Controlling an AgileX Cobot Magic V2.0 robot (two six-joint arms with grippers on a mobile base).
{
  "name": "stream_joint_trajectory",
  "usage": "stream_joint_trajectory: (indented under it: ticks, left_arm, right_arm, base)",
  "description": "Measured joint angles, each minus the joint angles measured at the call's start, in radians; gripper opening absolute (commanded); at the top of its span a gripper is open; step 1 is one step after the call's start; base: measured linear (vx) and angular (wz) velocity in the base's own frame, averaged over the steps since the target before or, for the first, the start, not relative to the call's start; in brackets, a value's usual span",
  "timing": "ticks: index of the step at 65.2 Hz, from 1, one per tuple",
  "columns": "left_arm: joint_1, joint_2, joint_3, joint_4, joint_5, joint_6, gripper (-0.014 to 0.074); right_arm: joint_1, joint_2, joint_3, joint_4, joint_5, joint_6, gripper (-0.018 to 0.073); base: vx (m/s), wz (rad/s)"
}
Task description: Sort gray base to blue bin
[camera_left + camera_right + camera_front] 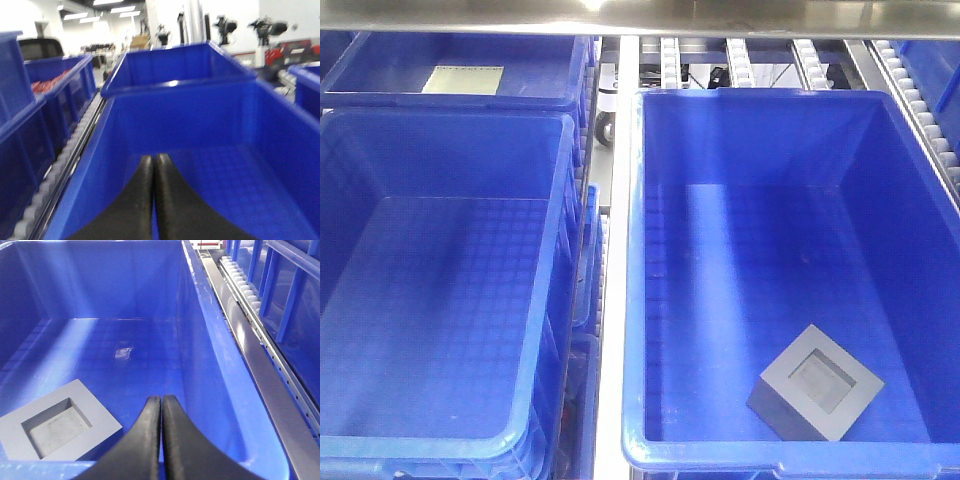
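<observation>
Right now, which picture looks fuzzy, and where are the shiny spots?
The left wrist view is fuzziest: the blue bin and the room behind are smeared. The right wrist view is sharp, with a white glint on the bin floor beyond the gray base. The front view shows glare on the metal bar along the top.

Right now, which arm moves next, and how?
Probably the right one: open the right gripper and shift it left over the gray base. Its fingers are pressed together, and the base lies loose, window up, on the floor of the right-hand blue bin, just left of them. The left gripper, also shut, hangs over the empty left bin.
</observation>
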Motion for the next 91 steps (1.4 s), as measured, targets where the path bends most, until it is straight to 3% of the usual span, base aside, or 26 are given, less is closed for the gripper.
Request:
stream_joint_trajectory:
  ticks: [18,91]
  left_arm:
    - [0.009,0.0,0.161,0.004,-0.07,-0.002,-0.0008]
    - [0.009,0.0,0.166,0.005,-0.085,-0.002,-0.0008]
  right_arm:
    - [0.0,0.0,0.0,0.0,0.0,0.0,-0.0005]
    - [0.0,0.0,0.0,0.0,0.0,0.0,-0.0005]
  base:
    - [0.0,0.0]
    - [0.0,0.0]
